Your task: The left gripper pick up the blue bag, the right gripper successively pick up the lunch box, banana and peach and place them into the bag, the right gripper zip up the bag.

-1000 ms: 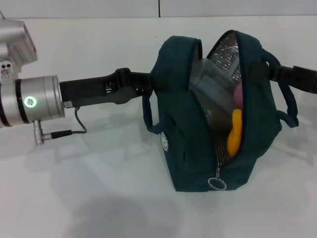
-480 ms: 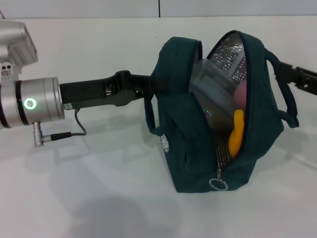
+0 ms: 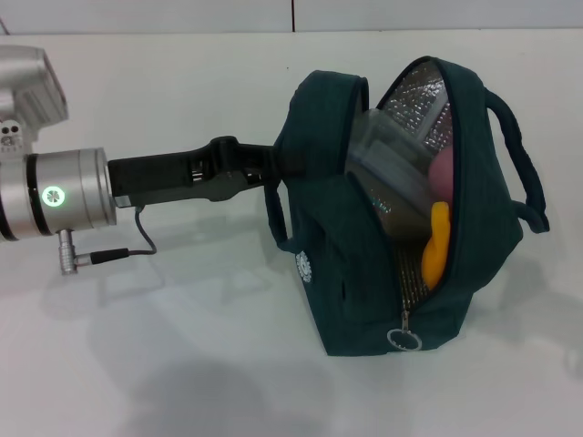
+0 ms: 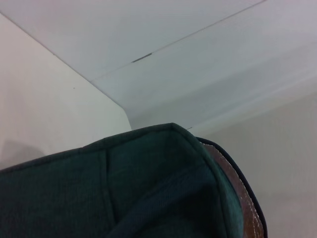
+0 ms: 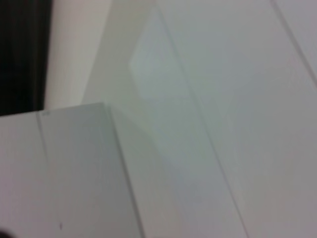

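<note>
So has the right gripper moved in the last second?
Yes. It was at the blue bag's right handle, then drew back to the right, away from the bag, and is now out of the head view.

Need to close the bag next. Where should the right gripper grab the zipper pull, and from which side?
Probably the ring pull itself, low on the bag's near end at the foot of the open zip. It hangs clear of the fabric, so come from the front, the camera side, and pinch across the ring. The left gripper holds the bag's left handle; the right gripper is out of view.
</note>
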### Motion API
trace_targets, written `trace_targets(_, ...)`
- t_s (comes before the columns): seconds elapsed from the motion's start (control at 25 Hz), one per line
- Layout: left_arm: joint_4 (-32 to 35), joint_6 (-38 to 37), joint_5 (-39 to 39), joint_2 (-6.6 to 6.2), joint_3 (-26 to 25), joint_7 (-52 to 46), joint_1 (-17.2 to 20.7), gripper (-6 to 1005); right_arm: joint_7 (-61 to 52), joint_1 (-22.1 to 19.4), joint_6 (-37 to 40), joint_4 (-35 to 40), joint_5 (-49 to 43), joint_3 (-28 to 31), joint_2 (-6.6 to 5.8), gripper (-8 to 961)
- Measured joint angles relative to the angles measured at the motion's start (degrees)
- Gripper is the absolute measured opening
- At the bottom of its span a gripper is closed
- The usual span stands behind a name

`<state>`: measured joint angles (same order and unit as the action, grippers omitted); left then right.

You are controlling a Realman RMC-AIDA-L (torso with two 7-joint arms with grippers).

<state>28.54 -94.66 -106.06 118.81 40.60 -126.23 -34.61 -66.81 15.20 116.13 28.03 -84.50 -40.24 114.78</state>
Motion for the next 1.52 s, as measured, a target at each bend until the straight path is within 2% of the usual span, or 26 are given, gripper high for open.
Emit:
trace_targets(0.28,-0.3,-0.1,0.0,0.00,0.7,0.1,0.1,41,21.8,-1.9,2.1,-10.5,-10.7,-1.1,0.00,747)
trace_targets(0.4,-0.6,-0.2,0.0,0.02,0.7,0.3,0.1,41,28.2,-2.3,-1.2,-15.3,-15.3,-1.0,0.06,809)
trace_targets(0.56,-0.6,-0.4,0.0,0.19,0.7,0.3,0.1,41,30.5,-2.4,-8.4,-19.0,-16.3,-1.5,0.10,885)
trace_targets(1.0,-1.4,-1.4,0.2,0.39,0.7,0.7,0.2,41,30.2,0.6,-18.4,-21.4,-16.5,-5.8,0.55,880)
trace_targets(1.52,-1.4,-1.4,0.5,0.36,0.7,1.3,0.2,41,29.7,5.5,-22.4,-25.8,-16.6,-7.3,1.06,874)
